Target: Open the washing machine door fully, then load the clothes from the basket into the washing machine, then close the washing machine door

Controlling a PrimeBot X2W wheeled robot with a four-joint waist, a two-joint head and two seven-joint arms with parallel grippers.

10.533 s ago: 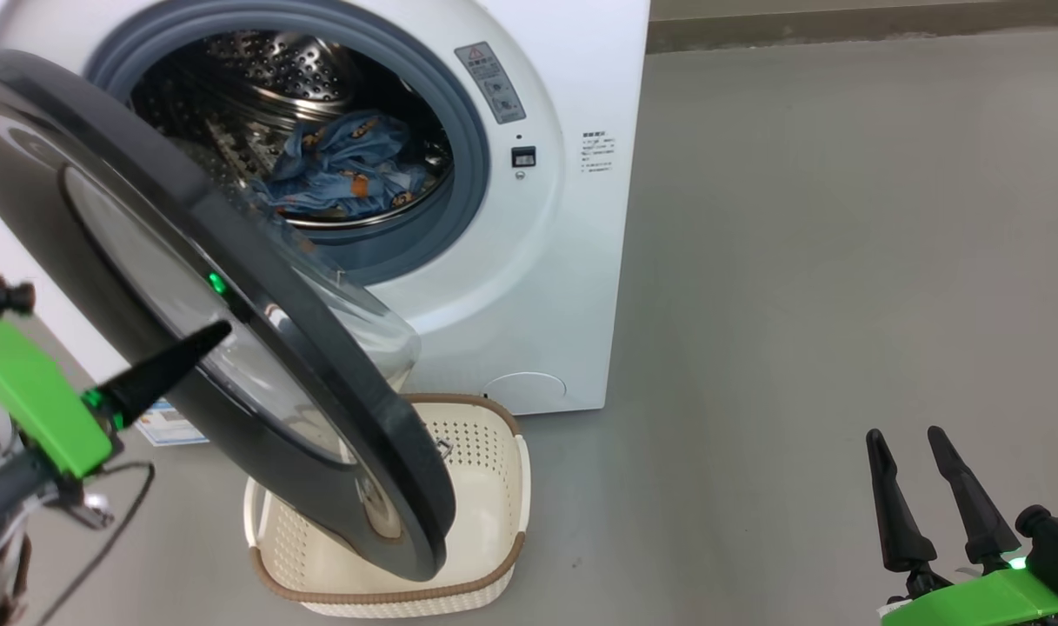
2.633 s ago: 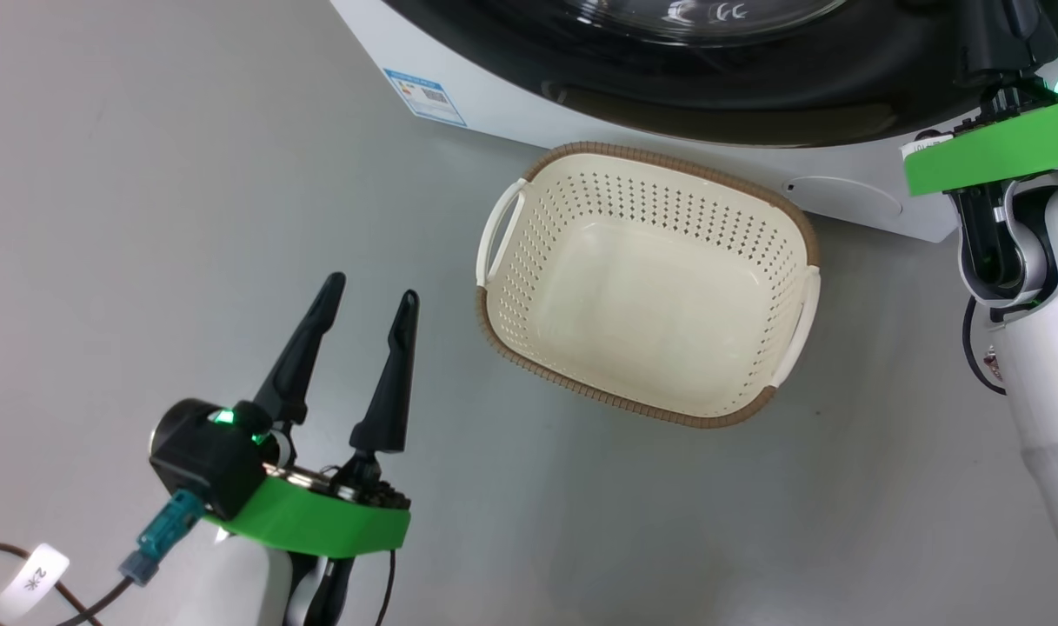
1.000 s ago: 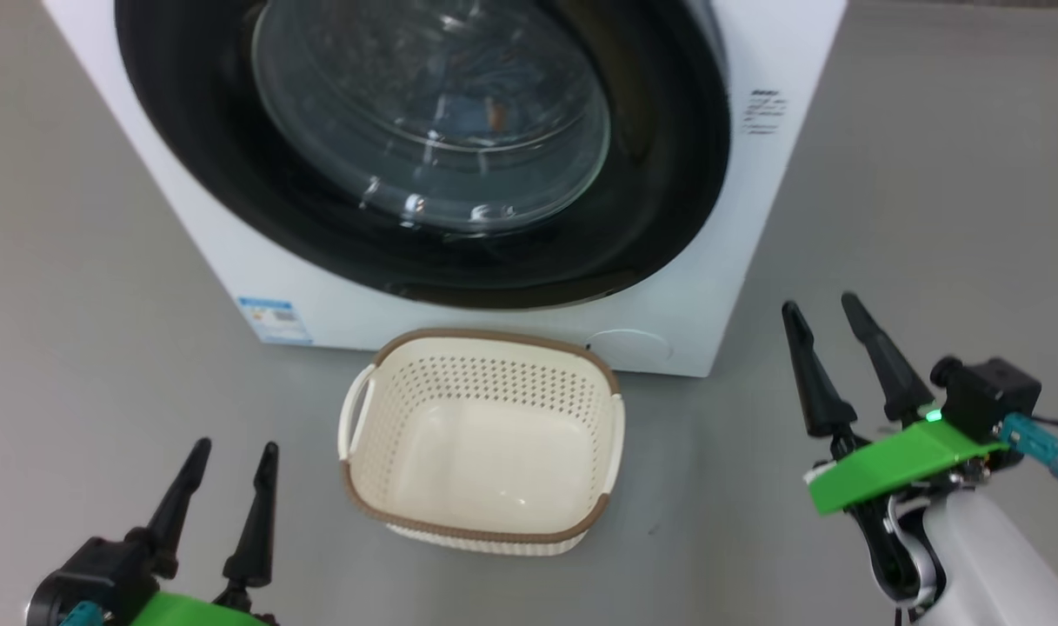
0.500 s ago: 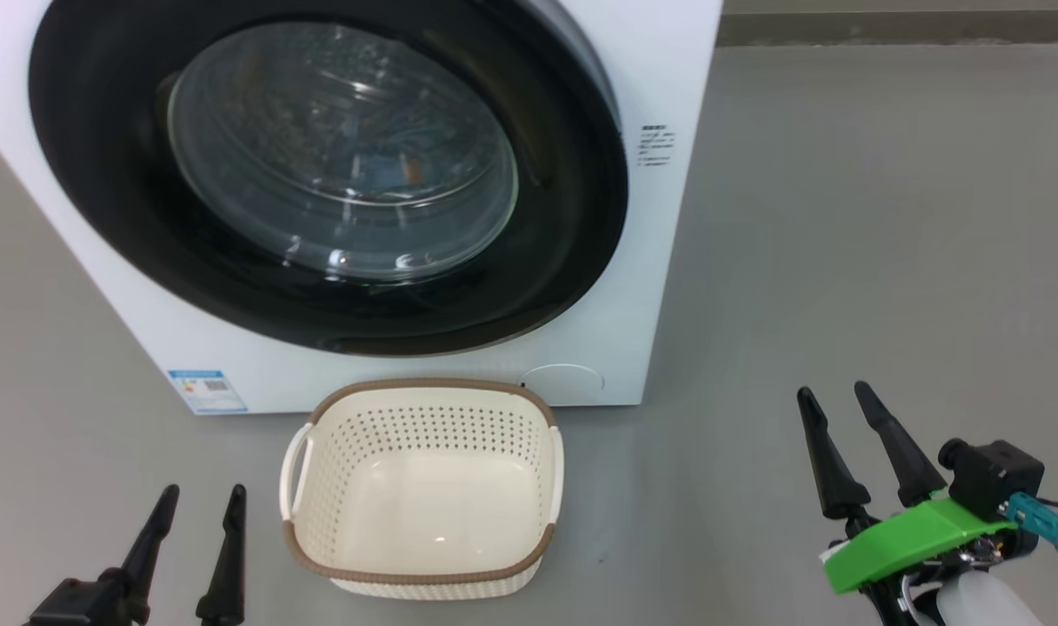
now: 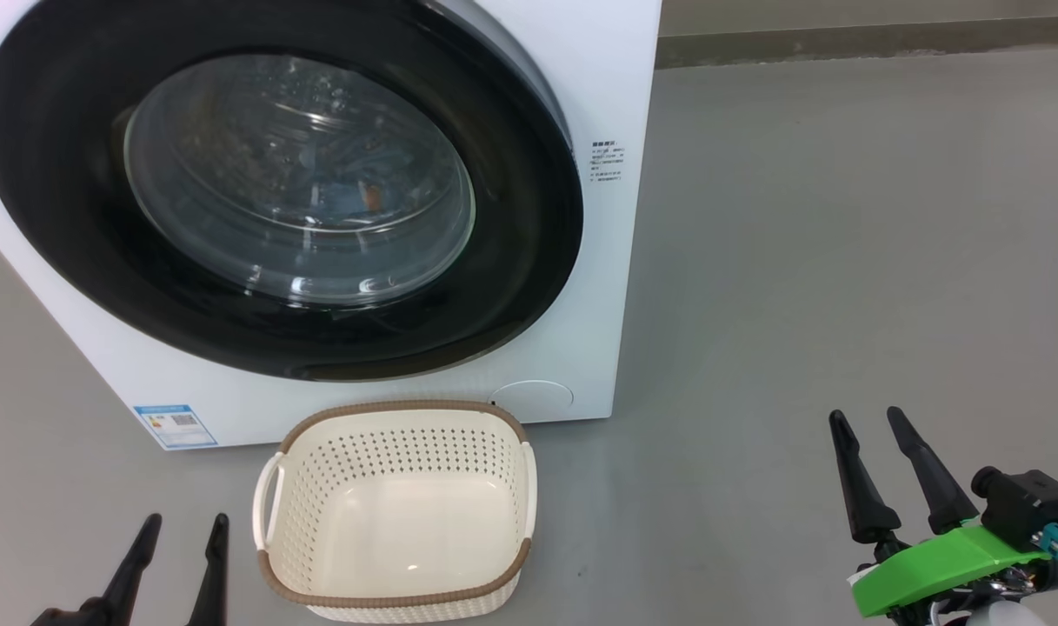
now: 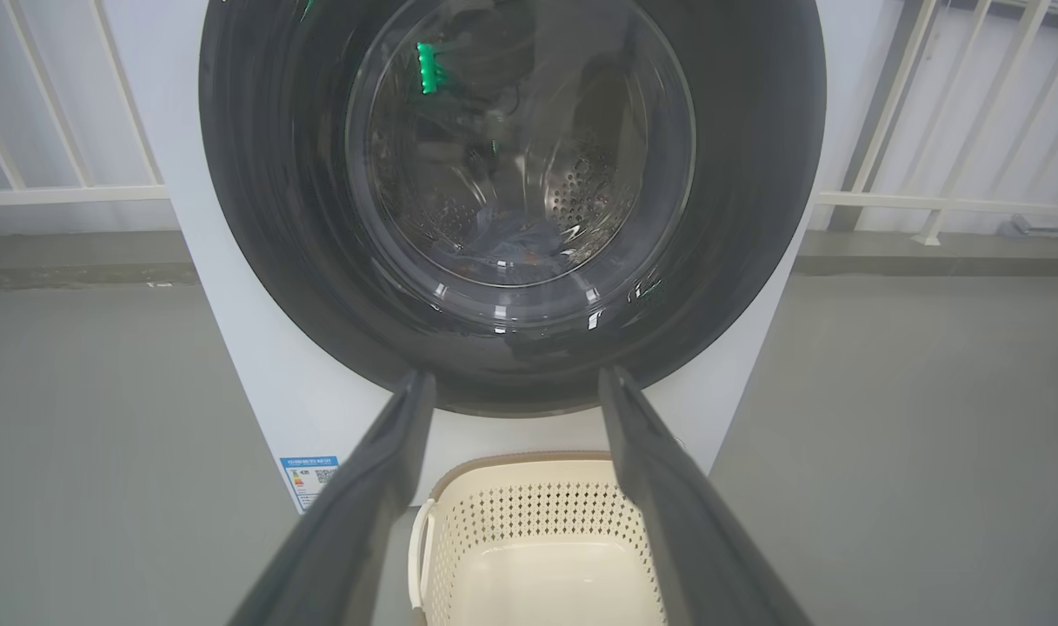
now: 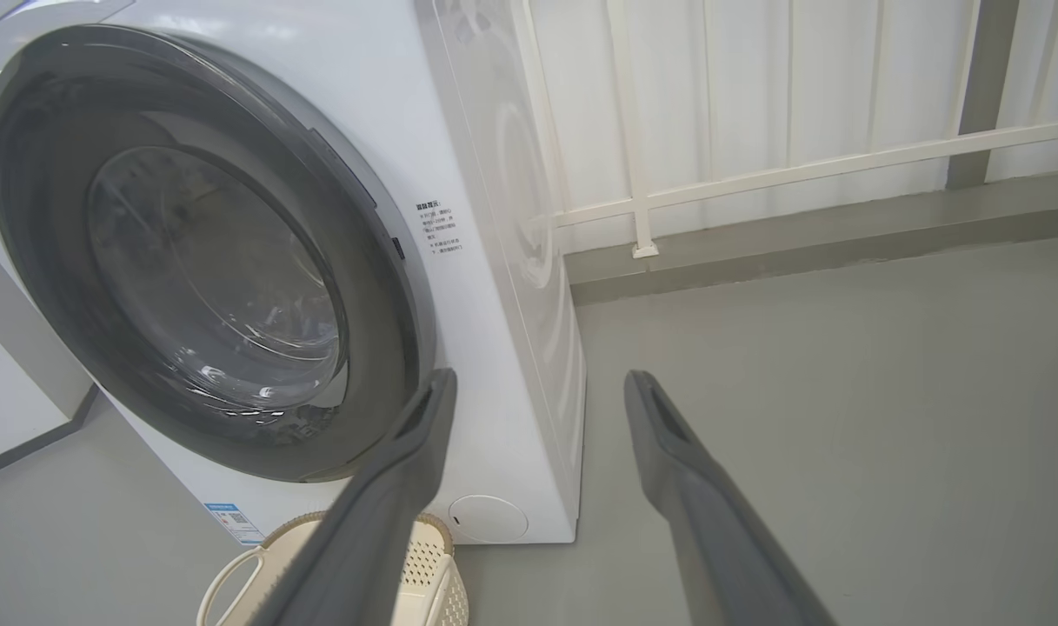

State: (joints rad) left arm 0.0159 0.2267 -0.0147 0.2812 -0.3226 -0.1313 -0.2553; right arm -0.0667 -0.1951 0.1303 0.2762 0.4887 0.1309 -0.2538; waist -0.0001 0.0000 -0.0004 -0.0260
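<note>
Head view: left pincer (image 5: 187, 519), right pincer (image 5: 864, 414) wide, flanking basket (image 5: 398, 406), over bare floor (image 5: 798, 261).

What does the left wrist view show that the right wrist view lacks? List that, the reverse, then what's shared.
Left wrist view: blue clothes through the door and the basket's empty bottom. Right wrist view: the washing machine's side panel, printed text beside the door, a round cover low in front. Shared: the shut door, basket rim, blue label, grey floor; left pincer and right pincer open, each in its own view.
</note>
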